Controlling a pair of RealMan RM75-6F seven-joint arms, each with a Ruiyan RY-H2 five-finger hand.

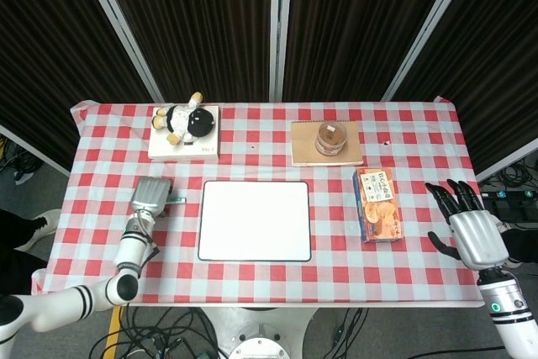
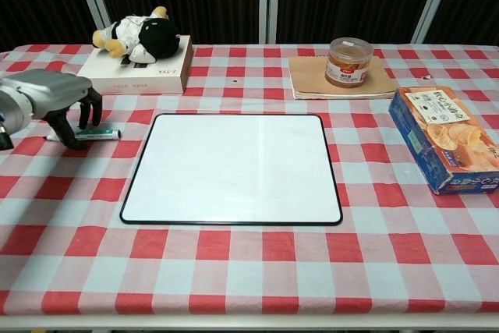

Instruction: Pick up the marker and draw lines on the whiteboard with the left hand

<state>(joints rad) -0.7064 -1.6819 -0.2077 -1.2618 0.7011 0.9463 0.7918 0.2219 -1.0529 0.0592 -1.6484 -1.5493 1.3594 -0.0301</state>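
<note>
The left hand is hovering over the green-capped marker, which is lying on the checked cloth just left of the whiteboard. Its fingers are curling down around the marker, apparently for a pinch, not yet gripping. The right hand is idling above the table's right edge, fingers spread, holding nothing.
</note>
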